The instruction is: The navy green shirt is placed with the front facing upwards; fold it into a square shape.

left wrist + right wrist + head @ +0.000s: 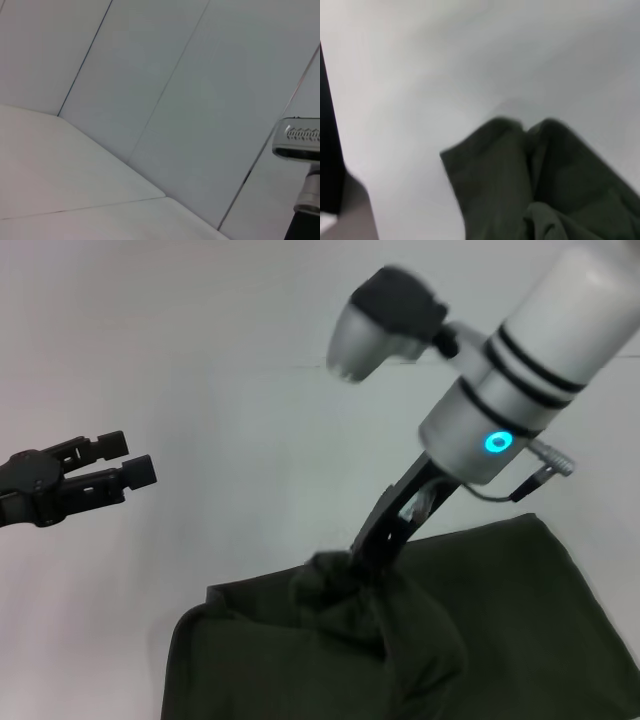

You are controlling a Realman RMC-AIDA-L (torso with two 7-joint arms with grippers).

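White table (200, 370), plain and matte, with a thin dark seam running across far back. On it, only the shirt (520, 610): dark olive, crumpled, spread over the near right part, one bunched fold raised off the surface near the middle. Rest of the cloth lying flat against the tabletop, edges rumpled.

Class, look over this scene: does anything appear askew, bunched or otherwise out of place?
Yes. The navy green shirt is not lying flat: the right gripper has pinched a wad of its fabric and lifted it, so cloth bunches and drapes there. The left gripper hovers open, away from the shirt.
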